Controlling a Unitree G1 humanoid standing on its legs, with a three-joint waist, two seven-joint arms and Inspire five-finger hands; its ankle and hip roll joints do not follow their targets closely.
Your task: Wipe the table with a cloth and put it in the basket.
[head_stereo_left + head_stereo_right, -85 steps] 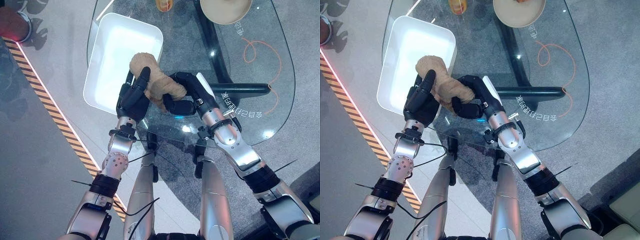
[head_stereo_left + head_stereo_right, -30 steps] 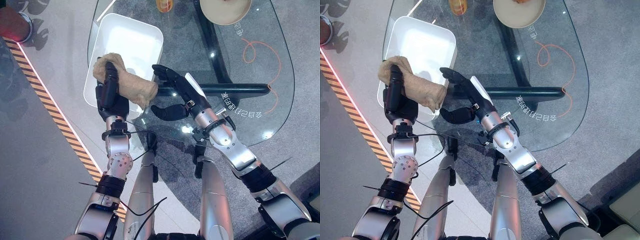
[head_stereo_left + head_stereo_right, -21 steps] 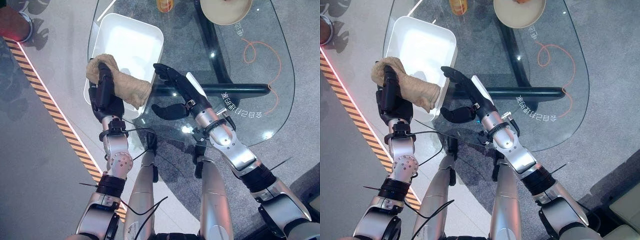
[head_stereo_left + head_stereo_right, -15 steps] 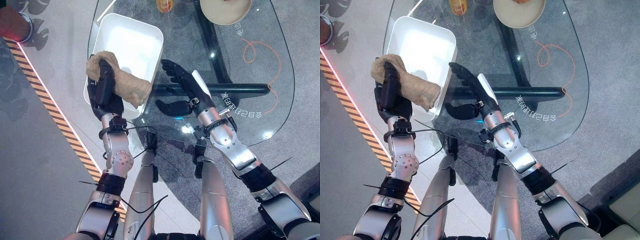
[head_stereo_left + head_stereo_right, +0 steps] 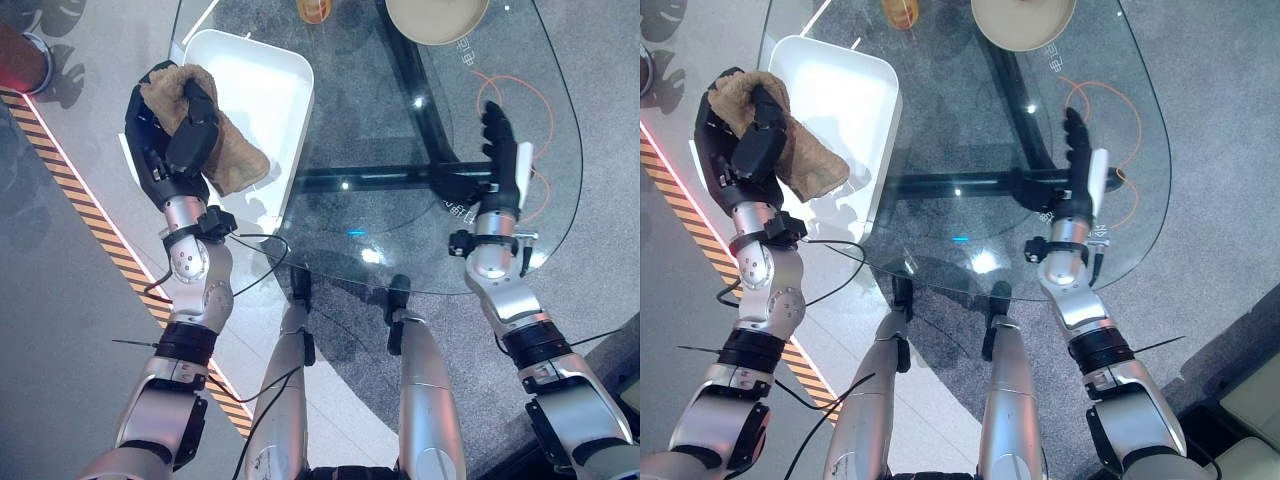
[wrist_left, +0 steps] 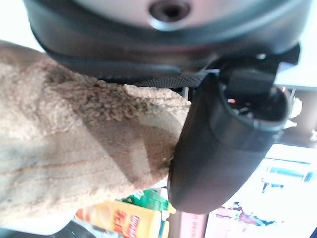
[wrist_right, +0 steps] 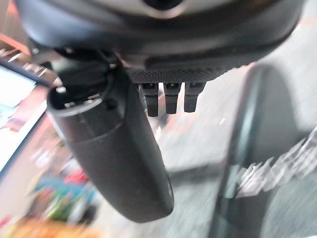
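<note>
Left eye view: left hand (image 5: 168,135) clenched round the tan cloth (image 5: 225,150), held above the near left corner of the white basket (image 5: 275,75). Right hand (image 5: 497,160) empty, fingers straight, over the right side of the glass table (image 5: 400,230). Wiping looks finished, though the glass surface is hard to judge; dropping the cloth in remains. Versus 0.5 s ago: cloth raised and turned, right hand withdrawn well to the right.
</note>
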